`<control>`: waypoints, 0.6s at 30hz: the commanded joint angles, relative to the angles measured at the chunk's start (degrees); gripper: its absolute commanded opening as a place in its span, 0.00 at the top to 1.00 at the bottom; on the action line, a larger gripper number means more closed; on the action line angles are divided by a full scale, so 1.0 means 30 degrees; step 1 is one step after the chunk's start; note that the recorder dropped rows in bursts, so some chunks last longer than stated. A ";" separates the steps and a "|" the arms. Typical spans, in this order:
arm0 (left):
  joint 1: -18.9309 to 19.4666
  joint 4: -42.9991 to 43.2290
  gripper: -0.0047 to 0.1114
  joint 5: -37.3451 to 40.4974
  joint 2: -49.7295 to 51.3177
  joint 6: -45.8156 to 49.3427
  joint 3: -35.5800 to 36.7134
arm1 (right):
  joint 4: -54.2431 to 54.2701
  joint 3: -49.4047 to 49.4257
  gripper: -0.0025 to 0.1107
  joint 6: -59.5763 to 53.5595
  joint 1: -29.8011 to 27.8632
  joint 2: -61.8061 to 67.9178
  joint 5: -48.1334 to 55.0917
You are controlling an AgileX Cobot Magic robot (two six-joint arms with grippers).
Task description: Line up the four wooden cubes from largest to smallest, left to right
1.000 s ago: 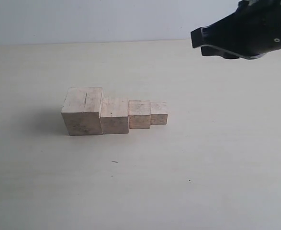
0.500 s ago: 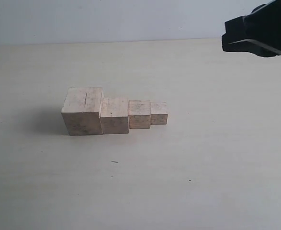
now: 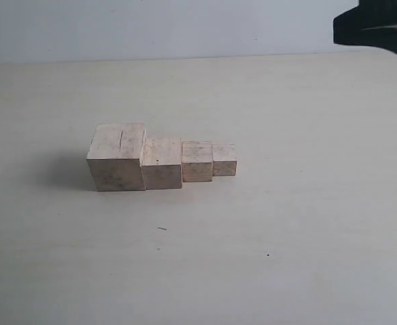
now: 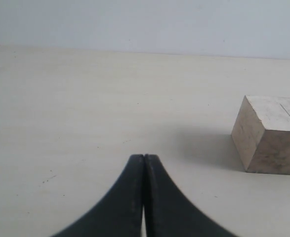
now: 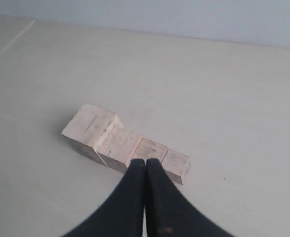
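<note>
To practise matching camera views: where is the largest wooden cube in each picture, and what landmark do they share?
Exterior view: largest cube, at the row's left end.
Left wrist view: largest cube alone, cut by the frame edge, beyond the shut left end effector.
Right wrist view: the row's end farthest from the right end effector.
Shared landmark: the thin crack on its top.

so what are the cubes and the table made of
Cubes: likely raw, unvarnished pale wood, matte with dark specks and a thin crack on the biggest one's top. Table: smooth matte cream surface with faint streaks, perhaps laminate or painted wood.
</note>
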 commanded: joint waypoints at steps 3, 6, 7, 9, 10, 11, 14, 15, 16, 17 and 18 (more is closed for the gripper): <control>0.0001 -0.0027 0.96 -0.0236 -0.0102 -0.0149 0.0068 | 0.0136 0.0061 0.98 0.0051 -0.0791 -0.2398 -0.1681; 0.0001 -0.0027 0.96 -0.0236 -0.0102 -0.0149 0.0068 | -0.0655 0.0100 0.98 0.0014 -0.1972 -0.3769 -0.1826; 0.0001 -0.0027 0.96 -0.0236 -0.0102 -0.0149 0.0068 | -0.1373 0.0252 0.98 0.0014 -0.2491 -0.4289 -0.1821; 0.0001 -0.0027 0.96 -0.0236 -0.0102 -0.0149 0.0068 | -0.2330 0.0895 0.98 0.0014 -0.3572 -0.5316 -0.2059; 0.0001 -0.0027 0.96 -0.0236 -0.0102 -0.0149 0.0068 | -0.2897 0.1379 0.98 0.0051 -0.4226 -0.5920 -0.2359; 0.0001 -0.0027 0.96 -0.0236 -0.0102 -0.0149 0.0068 | -0.3281 0.1966 0.98 0.0089 -0.4891 -0.6553 -0.2771; 0.0001 -0.0027 0.96 -0.0236 -0.0102 -0.0149 0.0068 | -0.3958 0.3959 0.98 0.0089 -0.6840 -0.8292 -0.4362; 0.0001 -0.0027 0.96 -0.0236 -0.0102 -0.0149 0.0068 | -0.4229 0.4563 0.98 0.0089 -0.7287 -0.8918 -0.4808; 0.0001 -0.0027 0.96 -0.0236 -0.0102 -0.0149 0.0068 | -0.4411 0.5318 0.98 0.0089 -0.7780 -0.9537 -0.5295; 0.0001 -0.0027 0.96 -0.0236 -0.0102 -0.0149 0.0068 | -0.4550 0.6047 0.98 0.0089 -0.8204 -1.0138 -0.5496; 0.0001 -0.0027 0.96 -0.0236 -0.0102 -0.0149 0.0068 | -0.4590 0.6745 0.98 0.0089 -0.8507 -1.0590 -0.5626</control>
